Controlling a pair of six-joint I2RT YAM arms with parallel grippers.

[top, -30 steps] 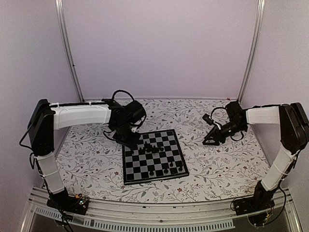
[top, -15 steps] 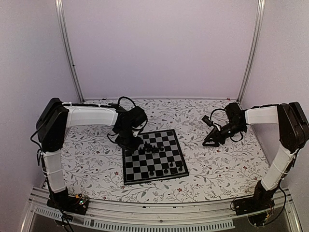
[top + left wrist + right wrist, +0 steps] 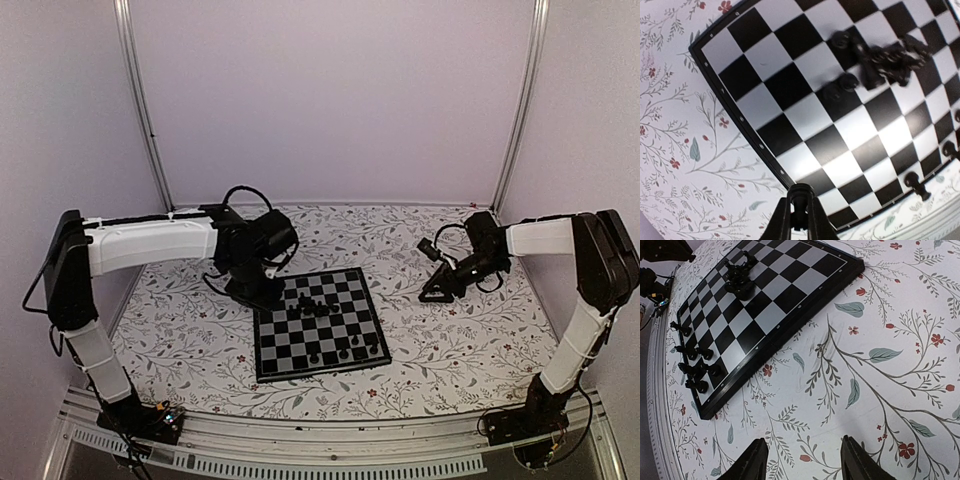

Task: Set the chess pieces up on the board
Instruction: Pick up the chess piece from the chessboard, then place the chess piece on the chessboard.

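**Two robot arms at a chessboard, pieces only partly set out**

A black and grey board (image 3: pixel 290 350) lay flat at the middle of a floral-covered bench (image 3: pixel 180 330). Small black pieces (image 3: pixel 312 305) were crowded in a loose clump on its far half, some touching one another. Several more stood apart along the near edge, towards the right corner.

The left tool (image 3: pixel 270 293) hung over the board's far left corner. In the left wrist view its fingers (image 3: pixel 785 222) were drawn almost together just above the board's border. A small dark rounded shape sat at their tips, and I cannot tell whether it was a piece.

The right tool (image 3: pixel 432 293) was low over the bench, well apart from the board's right side. Its fingers (image 3: pixel 757 460) were spread wide with nothing between them.
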